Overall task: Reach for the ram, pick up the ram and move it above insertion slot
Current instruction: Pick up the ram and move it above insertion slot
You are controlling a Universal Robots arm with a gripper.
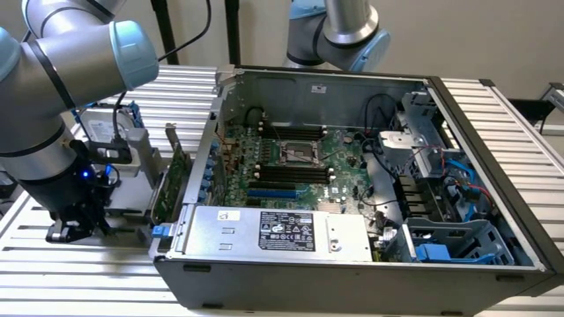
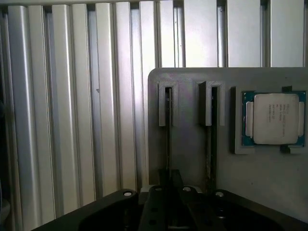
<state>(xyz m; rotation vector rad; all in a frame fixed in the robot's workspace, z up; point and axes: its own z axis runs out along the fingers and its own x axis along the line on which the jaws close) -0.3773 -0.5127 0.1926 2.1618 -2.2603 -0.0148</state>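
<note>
Showing claw (image 1: 78,228) at ram (image 2: 168,137) in holder (image 2: 192,154) | grip: cannot tell | CPU (image 2: 274,118) print unreadable

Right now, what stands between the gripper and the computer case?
An upright green expansion card stands between gripper and computer case, in the exterior view.

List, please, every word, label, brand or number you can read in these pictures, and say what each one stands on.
Black rectangular label on the silver metal power supply box: white print and symbols, too small to read.
Small white sticker on the same box: too small to read.
Square silver-lidded processor chip on the grey plastic tray: faint markings, too blurred to read.
No text here can be quoted.
</note>
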